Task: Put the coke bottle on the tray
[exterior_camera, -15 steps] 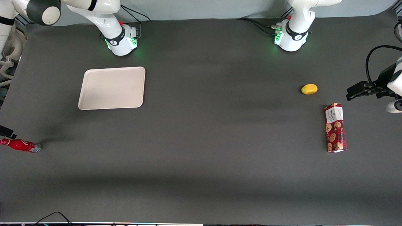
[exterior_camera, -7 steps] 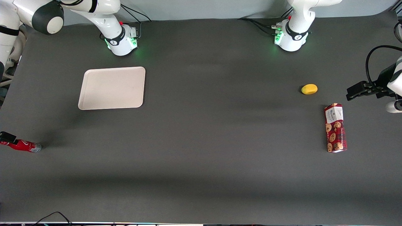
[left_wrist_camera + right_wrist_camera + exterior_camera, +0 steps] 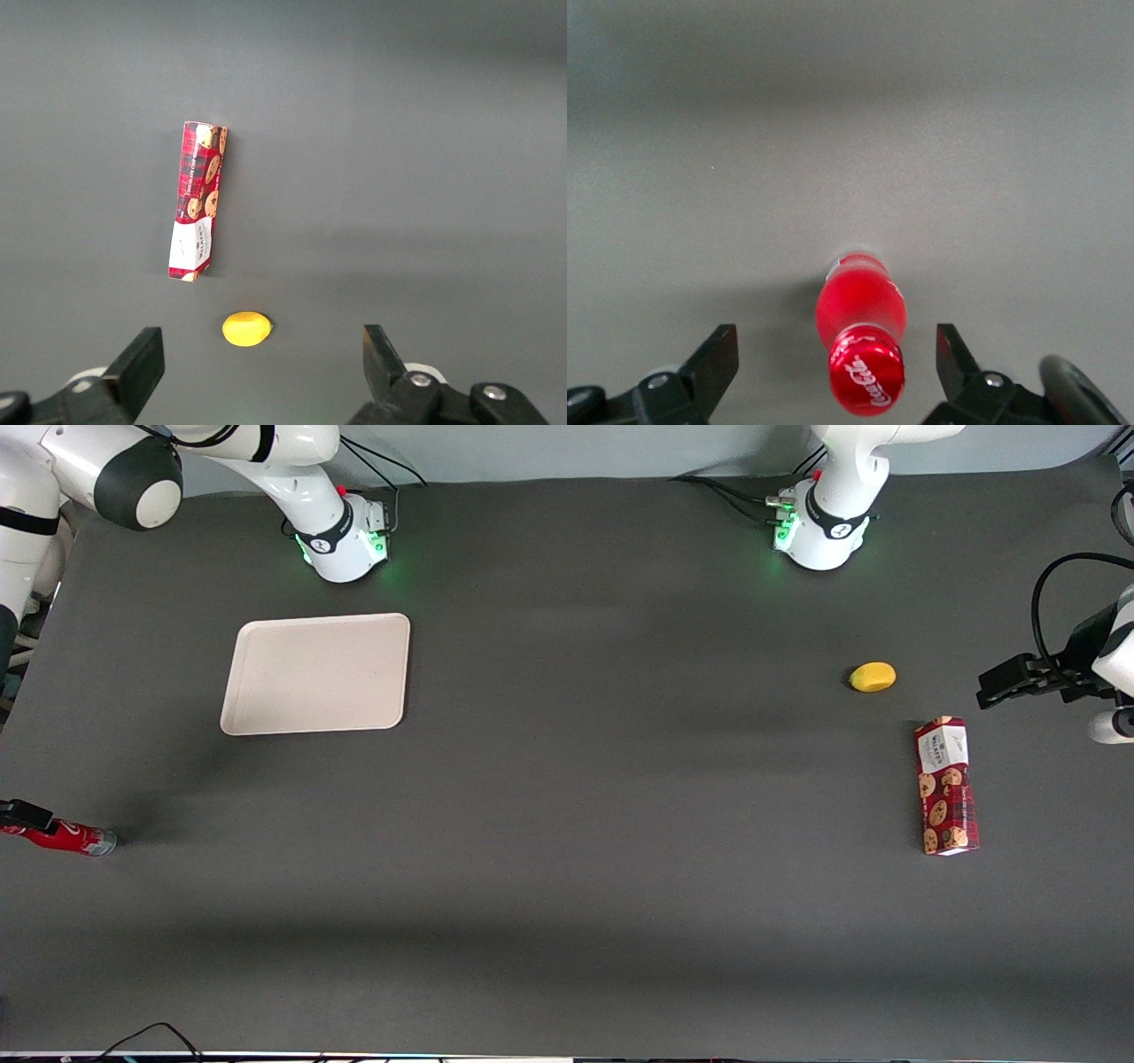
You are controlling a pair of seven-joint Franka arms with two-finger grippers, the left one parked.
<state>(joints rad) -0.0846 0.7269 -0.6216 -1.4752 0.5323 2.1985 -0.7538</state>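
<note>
Red and slim, the coke bottle [image 3: 64,838] is seen standing upright on the dark table mat [image 3: 620,824], at the working arm's end of the table and nearer to the front camera than the tray [image 3: 316,674]. Its long axis is upright, with the silvery base on the table and the cap end on top.

The gripper [image 3: 835,367] is held spread wide just above the cap end, and nothing is gripped. In the right wrist view the bottle [image 3: 862,341] is seen between the two fingers [image 3: 713,363], with a clear gap on each side, the cap nearest the camera and the body running away from it. The fingers are therefore set across the bottle's width, which is judged to be the alignment needed for a grasp.

A short descent and a closing of the fingers appear to be what remains before lifting. The tray lies well apart from the bottle, farther from the front camera and toward the table's middle, so a carry in that direction would be required.
</note>
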